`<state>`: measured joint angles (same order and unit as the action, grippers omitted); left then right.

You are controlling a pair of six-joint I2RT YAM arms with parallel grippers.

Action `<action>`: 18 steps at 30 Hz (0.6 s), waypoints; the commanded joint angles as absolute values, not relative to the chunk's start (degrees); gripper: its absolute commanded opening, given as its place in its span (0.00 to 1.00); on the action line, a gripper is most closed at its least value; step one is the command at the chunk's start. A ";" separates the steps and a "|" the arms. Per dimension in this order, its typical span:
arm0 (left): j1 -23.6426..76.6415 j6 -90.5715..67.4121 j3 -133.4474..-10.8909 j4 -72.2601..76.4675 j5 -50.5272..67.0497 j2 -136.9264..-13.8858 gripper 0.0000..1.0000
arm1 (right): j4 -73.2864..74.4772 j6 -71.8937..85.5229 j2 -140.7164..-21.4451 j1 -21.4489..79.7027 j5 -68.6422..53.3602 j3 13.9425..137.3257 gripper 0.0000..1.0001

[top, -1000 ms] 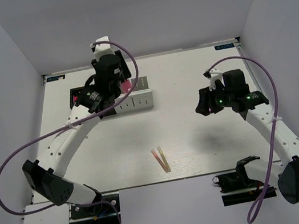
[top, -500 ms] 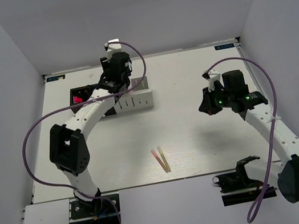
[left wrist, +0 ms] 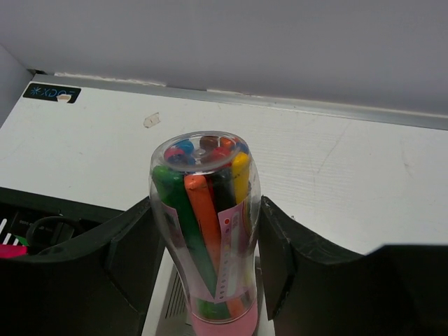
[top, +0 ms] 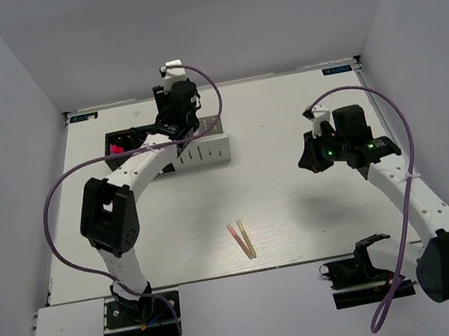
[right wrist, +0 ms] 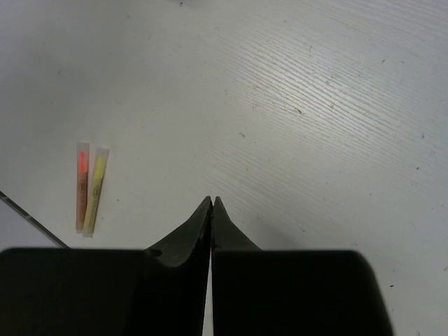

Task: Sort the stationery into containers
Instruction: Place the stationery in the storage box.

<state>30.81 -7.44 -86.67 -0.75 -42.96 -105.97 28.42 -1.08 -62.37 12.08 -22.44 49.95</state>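
My left gripper (top: pixel 185 124) hangs over the light grey container (top: pixel 208 149), shut on a clear tube-like pen case (left wrist: pixel 206 231) with a pink base, full of coloured markers. The tube stands upright between the fingers (left wrist: pixel 133 245), its base at the grey container's perforated rim (left wrist: pixel 170 308). The black container (top: pixel 128 140) sits just left of it and holds a pink item (top: pixel 117 150) and black-handled scissors (left wrist: pixel 42 229). Two thin yellow-pink sticks (top: pixel 242 240) lie side by side on the table's near middle. My right gripper (top: pixel 307 160) is shut on nothing, above bare table right of the sticks (right wrist: pixel 91 187).
White walls close in the table on the left, the right and the far side. A purple cable loops off each arm. Both arm bases sit at the near edge.
The left arm has folded its elbow in and lowered the tube over the grey container. The right gripper has shut.
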 commanded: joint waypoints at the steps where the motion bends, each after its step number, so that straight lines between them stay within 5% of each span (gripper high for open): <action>1: 30.24 -6.15 -86.39 3.25 -44.74 -106.79 0.01 | 26.72 -1.93 -62.58 12.13 -22.41 49.83 0.00; 18: 30.23 -6.42 -80.51 6.94 -46.14 -106.79 0.03 | 26.63 -2.02 -63.11 12.04 -22.06 49.66 0.00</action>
<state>30.37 -5.52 -81.82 4.34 -44.69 -110.15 28.40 -1.67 -63.07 12.08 -22.28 49.89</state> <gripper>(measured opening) 0.633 0.001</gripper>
